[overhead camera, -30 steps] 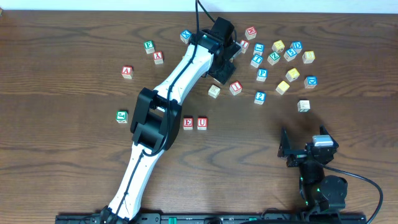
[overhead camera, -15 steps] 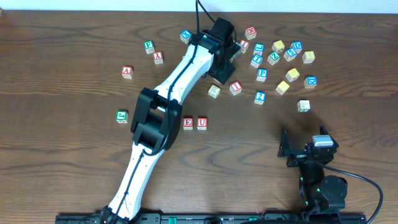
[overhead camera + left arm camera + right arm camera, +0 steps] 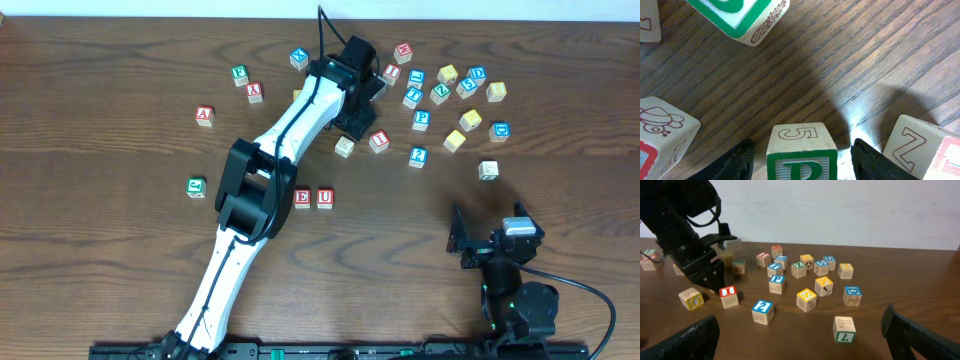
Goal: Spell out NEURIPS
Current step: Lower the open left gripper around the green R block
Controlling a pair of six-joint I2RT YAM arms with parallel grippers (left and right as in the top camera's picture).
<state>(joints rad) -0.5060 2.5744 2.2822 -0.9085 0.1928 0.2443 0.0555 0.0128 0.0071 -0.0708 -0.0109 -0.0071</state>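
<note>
In the far half of the table (image 3: pixel 100 300), your left gripper (image 3: pixel 802 152) straddles the green block (image 3: pixel 801 142), jaws apart, gaps both sides, set to pinch. Right gripper (image 3: pixel 799 330) is parked wide open, holding nothing; E block (image 3: pixel 302 198) and U block (image 3: pixel 325 198) sit mid-table.

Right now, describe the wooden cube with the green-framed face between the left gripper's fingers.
Pale wooden cube, flat on the dark wooden table. Side face: an outlined 5. Upper face: green frame and green letter, cut off at the picture edge. Black fingers of the open left gripper flank it, a gap each side.
</note>
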